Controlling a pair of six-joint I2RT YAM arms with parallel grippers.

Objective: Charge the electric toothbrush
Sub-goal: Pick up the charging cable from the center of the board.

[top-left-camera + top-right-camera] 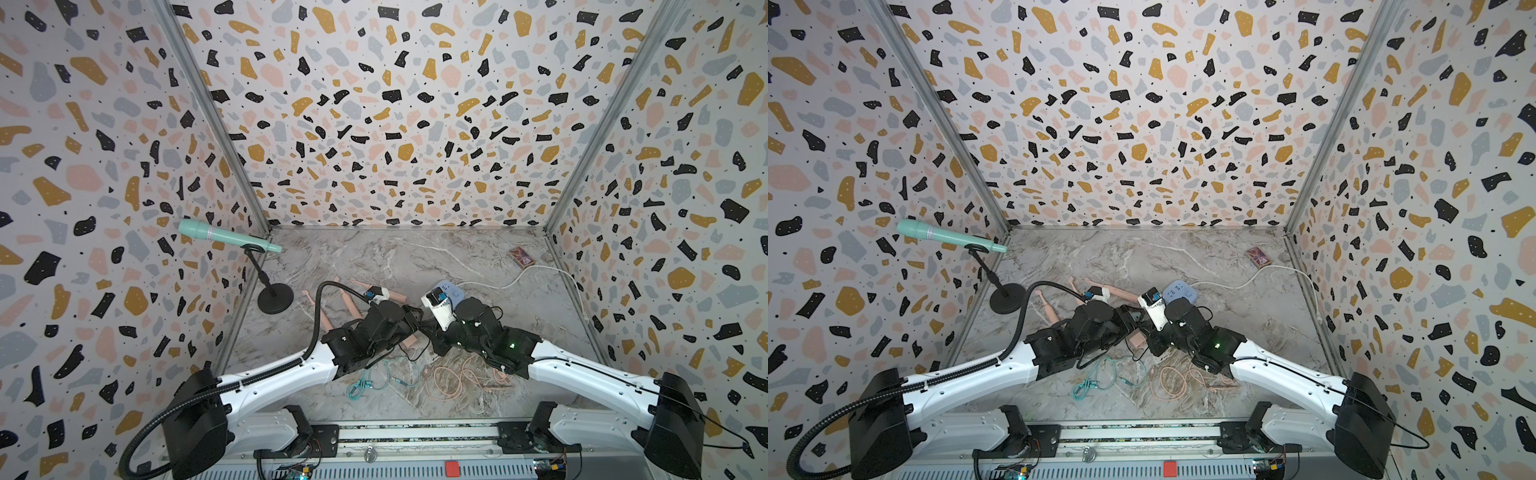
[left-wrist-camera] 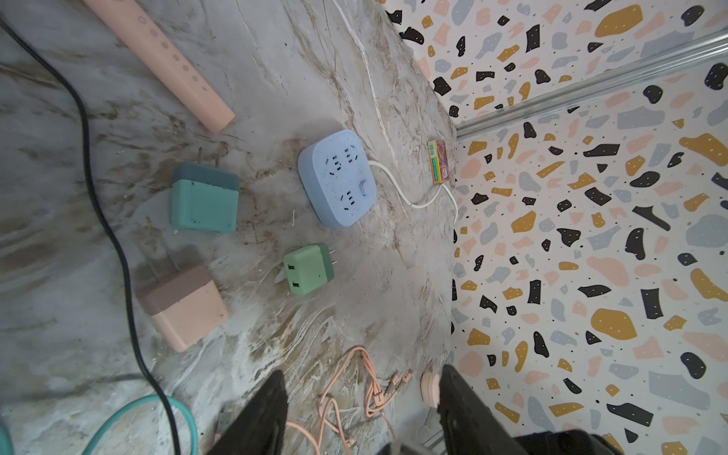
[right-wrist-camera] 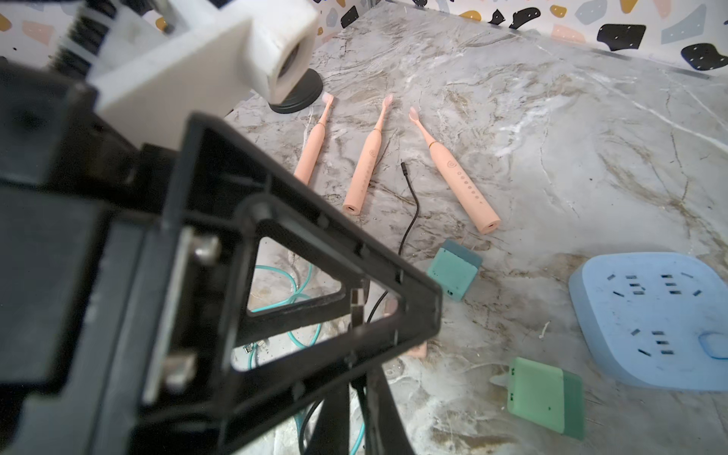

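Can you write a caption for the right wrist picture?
Three pink toothbrushes, black cable, teal adapter, green adapter and blue power strip.

mint microphone [image 1: 224, 237] on black stand [image 1: 274, 299], pink toothbrushes [image 1: 398, 296] near blue power strip [image 1: 455, 293], teal cable [image 1: 365, 384]

Left hand [image 2: 360, 417] fingers apart; right hand [image 3: 356, 409] closed.

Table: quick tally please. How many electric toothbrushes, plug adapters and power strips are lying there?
Pink electric toothbrushes: 3
Plug adapters, one each in teal, green and pink: 3
Blue power strip: 1
Total: 7
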